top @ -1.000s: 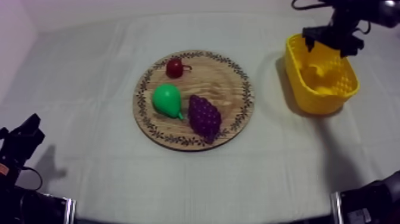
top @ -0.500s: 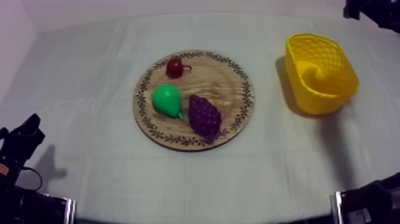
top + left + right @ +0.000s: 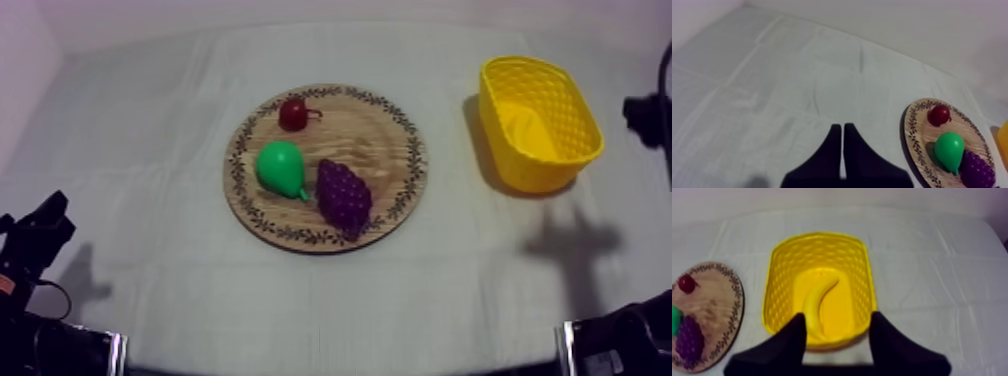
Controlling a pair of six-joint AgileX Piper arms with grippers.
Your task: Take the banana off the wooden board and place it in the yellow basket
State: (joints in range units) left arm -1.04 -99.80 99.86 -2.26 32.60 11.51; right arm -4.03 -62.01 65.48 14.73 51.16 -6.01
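1. Table (image 3: 150,150), grey-white cloth. Carries items 2 and 3.

2. Round wooden board (image 3: 378,145), patterned rim. Lies at the middle of the table, well apart from the basket. Bears three toy fruit.

3. Yellow basket (image 3: 548,168), lattice walls. Stands toward the table's far right corner, near its right edge. Holds the banana.

4. Right gripper (image 3: 838,319), two black fingers spread wide, nothing between them. It hangs high above the table, to the right of the basket, facing into the basket.

5. Left gripper (image 3: 842,127), fingers pressed together into a narrow wedge, pinching nothing. It sits low at the table's near left corner, over bare cloth and beside the board.

6. Banana (image 3: 817,305). Lies on the basket's floor, lengthwise, one end against the near wall. It is beyond and below the right gripper's spread fingertips and apart from both.

7. Bunch of grapes (image 3: 344,196), purple. On the board's near right part, just beside the pear.

8. Pear (image 3: 280,168), green. On the board's left part.

9. Small red fruit (image 3: 294,114). By the board's far rim.
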